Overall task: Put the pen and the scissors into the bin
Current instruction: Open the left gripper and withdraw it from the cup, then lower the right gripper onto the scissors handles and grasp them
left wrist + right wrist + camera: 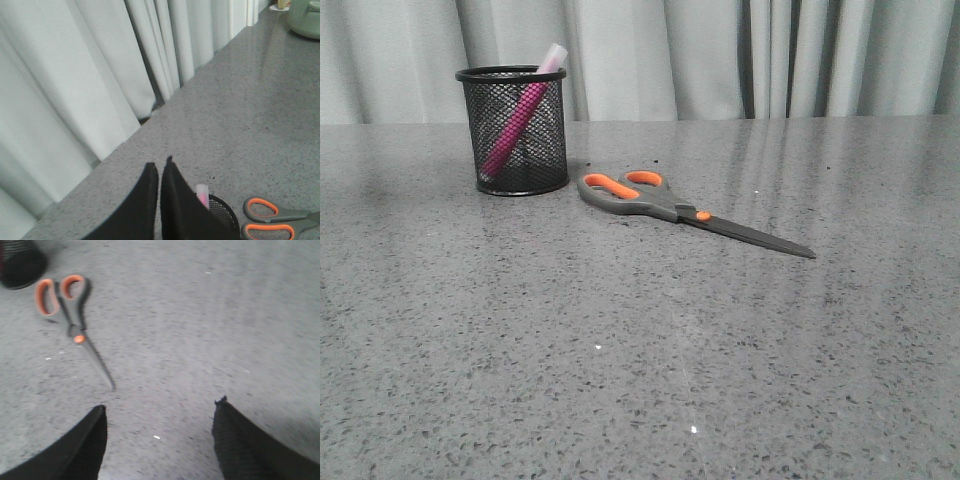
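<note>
Front view: grey speckled table [640, 380], pale curtains [720, 55] behind; magenta pen [517, 125] leaning inside black mesh bin [513, 130]; grey-orange scissors [670, 205] flat beside it. Left gripper [160, 172] clenched, right gripper [160, 417] spread, empty.

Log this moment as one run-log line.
pink pen: in black mesh bin | grey-orange scissors: on table | left gripper: shut | right gripper: open, empty

A grey speckled stone table [650, 350] is seen carrying the bin [512, 130] and the scissors [670, 205], the scissors lying flat just beside the bin. Ahead of the right gripper [160, 432], well apart from its spread fingertips, the scissors are found.
</note>
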### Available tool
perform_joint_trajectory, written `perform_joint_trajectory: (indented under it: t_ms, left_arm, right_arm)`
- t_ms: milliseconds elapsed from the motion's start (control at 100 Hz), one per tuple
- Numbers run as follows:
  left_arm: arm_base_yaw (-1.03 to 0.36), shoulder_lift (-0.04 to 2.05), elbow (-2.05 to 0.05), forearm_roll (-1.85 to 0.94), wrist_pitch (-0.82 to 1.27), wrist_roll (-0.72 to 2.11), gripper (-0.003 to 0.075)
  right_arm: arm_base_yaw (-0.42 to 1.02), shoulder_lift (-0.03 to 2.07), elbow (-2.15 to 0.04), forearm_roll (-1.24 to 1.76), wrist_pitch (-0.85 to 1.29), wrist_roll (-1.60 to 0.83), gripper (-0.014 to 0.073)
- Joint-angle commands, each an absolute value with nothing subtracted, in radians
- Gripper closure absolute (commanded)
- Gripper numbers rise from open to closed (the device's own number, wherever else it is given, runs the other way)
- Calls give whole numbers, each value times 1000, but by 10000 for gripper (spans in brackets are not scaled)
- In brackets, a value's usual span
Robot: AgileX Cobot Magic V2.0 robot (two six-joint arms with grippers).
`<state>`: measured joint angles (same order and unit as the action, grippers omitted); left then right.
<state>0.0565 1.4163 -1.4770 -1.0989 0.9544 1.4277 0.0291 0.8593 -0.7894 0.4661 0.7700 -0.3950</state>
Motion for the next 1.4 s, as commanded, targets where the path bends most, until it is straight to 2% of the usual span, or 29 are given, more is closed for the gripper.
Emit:
perform_joint_trajectory:
  t_ms: [0,300,480,730,980,1160,1390]
  left_arm:
    - [59,1321,-1444,-1141,876,1407,740]
    - [59,1063,-1077,-1141,548,1407,740]
    - [59,971,-943,-1139,510,1407,739]
    - [59,941,-914,-1106,513,1397,739]
    - [59,943,-914,-1109,510,1257,738]
    - [63,945,-914,-1152,494,1186,738]
    - [166,975,-914,-1248,571,1165,738]
  right_arm:
    - [48,896,-843,578,724,-510,181]
    - [187,1109,-1071,585,807,-565,181]
    - [288,1280,-1244,509,903,-563,181]
    - [425,1539,-1486,280,1035,-409,181]
    - [536,1745,-1672,100,1098,-306,181]
    - [550,1815,-1704,100,1089,-306,181]
    - [550,1838,-1704,96,1047,-306,181]
